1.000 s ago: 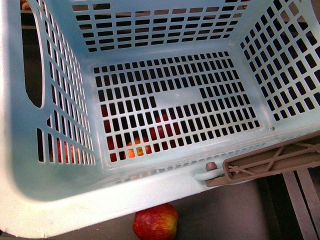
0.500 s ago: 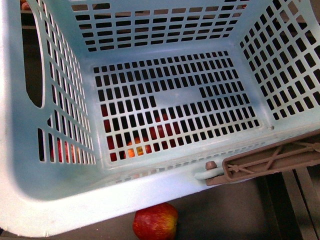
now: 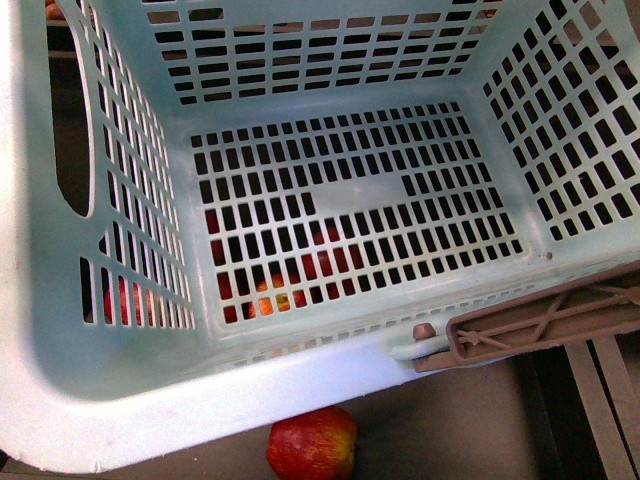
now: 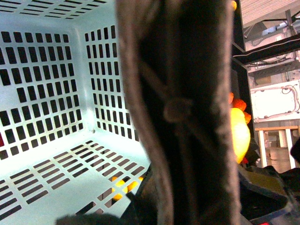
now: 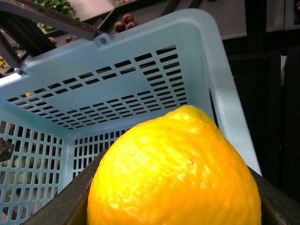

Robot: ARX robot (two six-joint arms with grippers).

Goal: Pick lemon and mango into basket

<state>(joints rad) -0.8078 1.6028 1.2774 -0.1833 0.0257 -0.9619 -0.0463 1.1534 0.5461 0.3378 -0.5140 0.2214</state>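
One red apple [image 3: 311, 445] (beside basket [image 3: 60, 300])

Neither arm shows in the front view. The right gripper [image 5: 173, 208] is closed around the lemon [image 5: 173, 159], its dark fingers [image 5: 56, 206] pressing the fruit from either side (only their inner edges show). The left gripper [image 4: 206, 208] appears merely as blurred dark parts in its own wrist view, and how its jaws stand cannot be told.
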